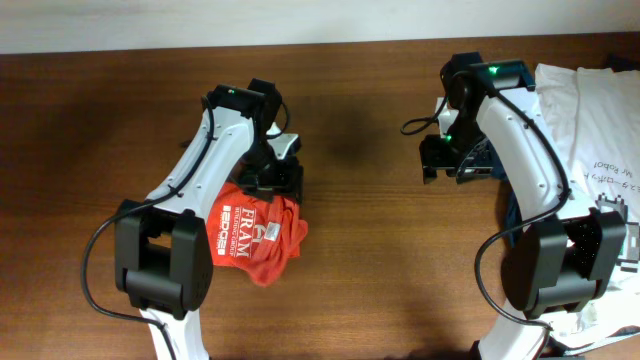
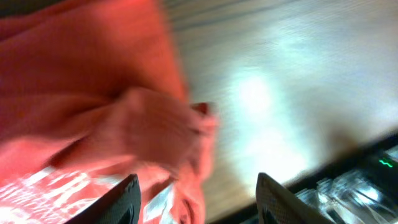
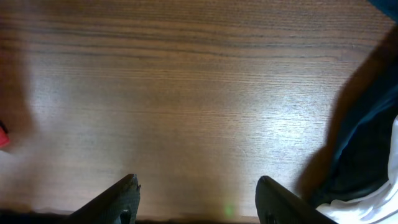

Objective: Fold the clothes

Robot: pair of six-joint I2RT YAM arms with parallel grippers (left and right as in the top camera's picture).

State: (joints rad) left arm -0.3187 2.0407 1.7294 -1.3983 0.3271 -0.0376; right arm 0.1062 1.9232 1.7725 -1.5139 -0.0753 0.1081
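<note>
A red T-shirt [image 1: 258, 232] with white print lies crumpled on the brown table, left of centre. My left gripper [image 1: 277, 181] hovers over its upper edge. In the blurred left wrist view the red cloth [image 2: 93, 106] fills the left side, and the left jaws [image 2: 198, 190] are open with a fold of it between them. My right gripper [image 1: 440, 160] is open and empty over bare wood [image 3: 186, 93], as the right wrist view [image 3: 197, 186] shows. A white shirt [image 1: 590, 130] and dark cloth [image 3: 367, 143] lie at the right.
The white shirt with small print covers the table's far right edge, partly under the right arm. A dark blue garment [image 1: 490, 160] sits beside the right gripper. Bare wood [image 1: 370, 250] lies between the two arms. A wall edge runs along the back.
</note>
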